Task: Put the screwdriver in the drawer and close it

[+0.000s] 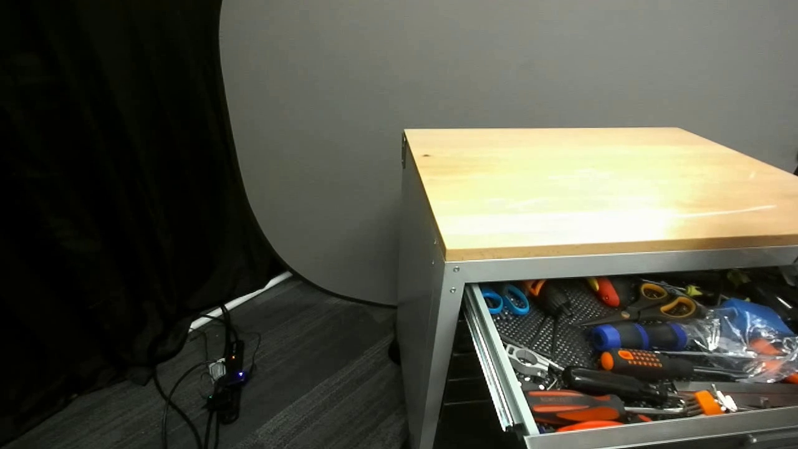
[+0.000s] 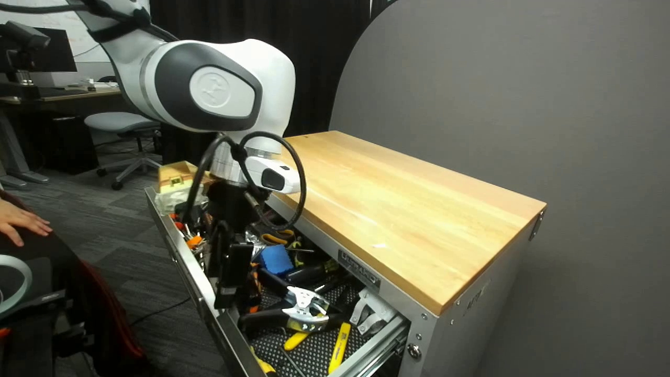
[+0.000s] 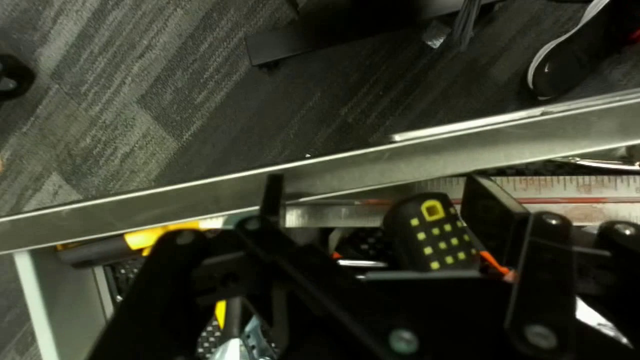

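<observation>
The stubby black and yellow screwdriver shows in the wrist view inside the drawer, handle end toward the camera. It is hidden or out of view in both exterior views. The drawer, with light grey sides and grey front, is pulled out and full of tools. Its front rim crosses the wrist view. My gripper is open, its fingers apart on either side of the screwdriver. The screwdriver is nearer the right finger; I cannot tell if they touch. In an exterior view the gripper points down into the drawer beside its front wall.
The wooden tabletop lies above and behind the drawer. A spring clamp, orange-handled tools and blue-handled tools fill the drawer. A yellowish box is at its far end. A person's hand is nearby.
</observation>
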